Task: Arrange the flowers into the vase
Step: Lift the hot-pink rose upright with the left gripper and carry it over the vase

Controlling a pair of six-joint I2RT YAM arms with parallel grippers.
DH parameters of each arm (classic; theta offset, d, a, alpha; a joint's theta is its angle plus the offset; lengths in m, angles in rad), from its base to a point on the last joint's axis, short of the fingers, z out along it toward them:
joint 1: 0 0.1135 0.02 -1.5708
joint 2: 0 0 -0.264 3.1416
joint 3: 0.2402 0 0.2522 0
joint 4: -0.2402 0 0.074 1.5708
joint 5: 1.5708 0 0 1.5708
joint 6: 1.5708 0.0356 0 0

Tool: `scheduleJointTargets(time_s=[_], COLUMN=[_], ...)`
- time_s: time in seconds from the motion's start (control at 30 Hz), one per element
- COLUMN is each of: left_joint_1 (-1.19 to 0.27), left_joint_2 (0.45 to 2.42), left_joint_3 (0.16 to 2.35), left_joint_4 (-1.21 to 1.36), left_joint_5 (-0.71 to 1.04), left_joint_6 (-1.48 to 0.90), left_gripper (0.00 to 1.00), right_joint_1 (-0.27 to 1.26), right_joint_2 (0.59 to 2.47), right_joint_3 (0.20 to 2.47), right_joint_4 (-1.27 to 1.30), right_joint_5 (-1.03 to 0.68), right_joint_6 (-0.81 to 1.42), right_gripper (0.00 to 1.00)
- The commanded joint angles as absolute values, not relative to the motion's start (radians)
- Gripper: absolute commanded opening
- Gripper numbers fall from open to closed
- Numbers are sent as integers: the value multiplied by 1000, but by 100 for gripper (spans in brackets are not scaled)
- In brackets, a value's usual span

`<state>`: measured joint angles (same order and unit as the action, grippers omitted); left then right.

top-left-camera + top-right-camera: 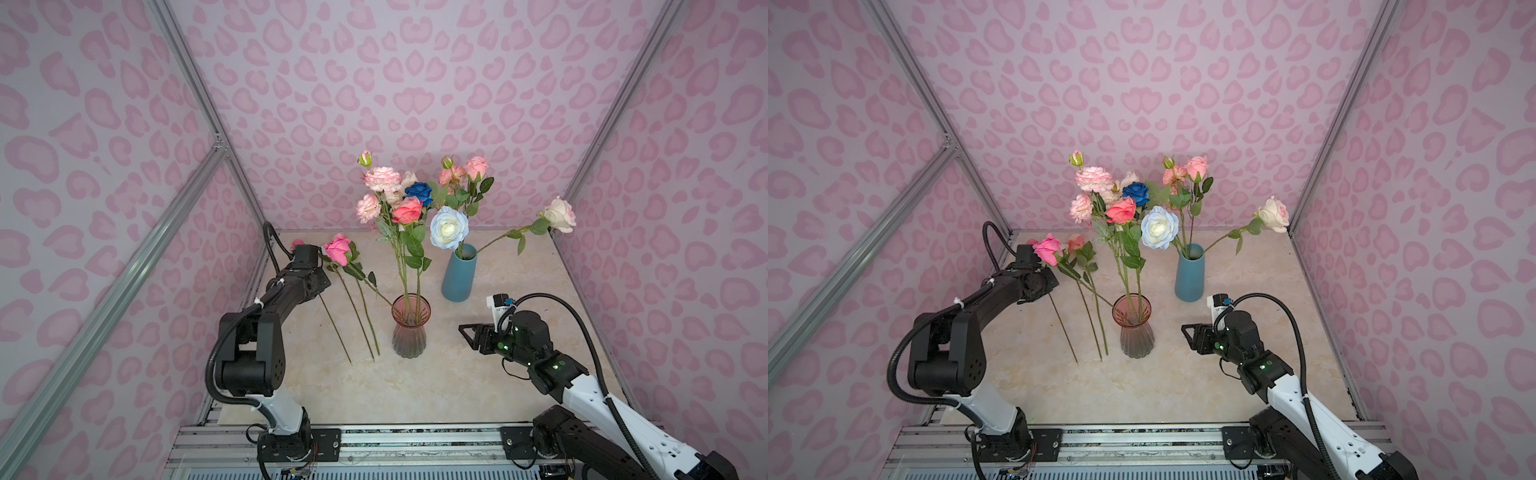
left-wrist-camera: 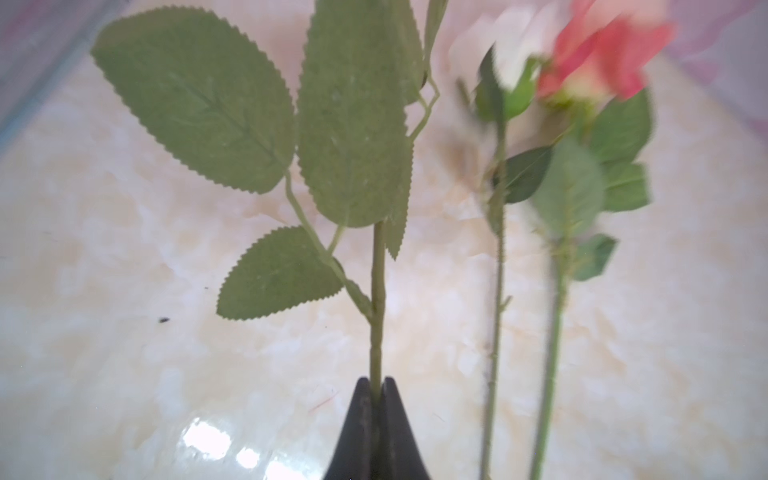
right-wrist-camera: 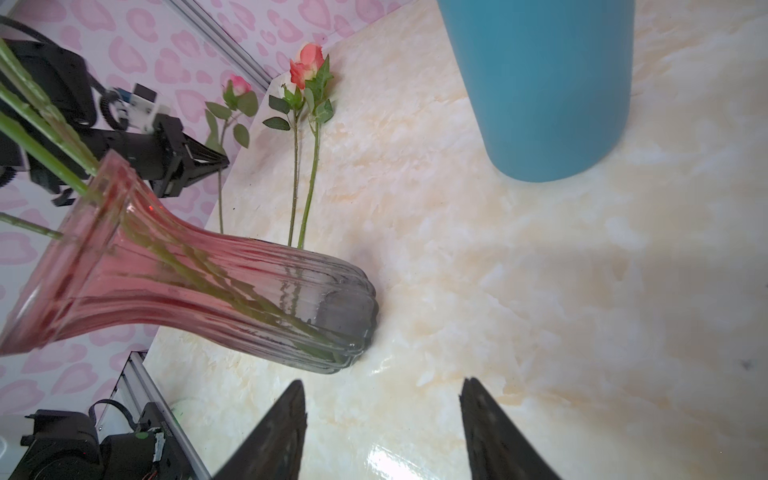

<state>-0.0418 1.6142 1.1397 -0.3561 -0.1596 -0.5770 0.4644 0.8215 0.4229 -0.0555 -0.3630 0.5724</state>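
My left gripper (image 2: 376, 380) is shut on the thin green stem (image 2: 377, 291) of a leafy flower; its bloom is out of the wrist view. In a top view that stem (image 1: 336, 330) slants down to the table from the left gripper (image 1: 323, 291). Two more flowers (image 2: 602, 54) lie on the table beside it. A ribbed pink glass vase (image 1: 411, 328) holds several roses, and a bright pink rose (image 1: 338, 248) leans out of it to the left. My right gripper (image 3: 382, 382) hovers open and empty to the right of the glass vase (image 3: 208, 274).
A blue ceramic vase (image 1: 458, 274) behind the glass one holds a pale blue-and-white rose (image 1: 449, 227), pink roses and a cream rose (image 1: 561, 214) leaning far right. Pink patterned walls with metal frame posts close in the marble tabletop (image 1: 415, 386) on three sides.
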Motion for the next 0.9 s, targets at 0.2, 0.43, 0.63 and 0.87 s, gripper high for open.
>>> scheduleJointTargets(time_s=[0.2,0.43,0.63,0.87], left_joint_1=[-89,-174,-175,-175], left_joint_2=[1031,568,468,566], left_joint_3=[1028,906,1035,1133], left_joint_4=[-326,-134,-178,-40], left_joint_5=[-170,-38,142,392], left_joint_6=[-455,-265,-286,-518], left_gripper=[3,3,3,3], right_joint_1=[471,473,473,474], right_joint_2=[750,630,650,668], right_joint_3=[437,439,453,494], right_joint_4=[-78,-104,-120,-122], right_joint_5=[-363,-376,-374,-339], right_joint_6=[590,625,647,642], right_gripper=[60,62,61,61])
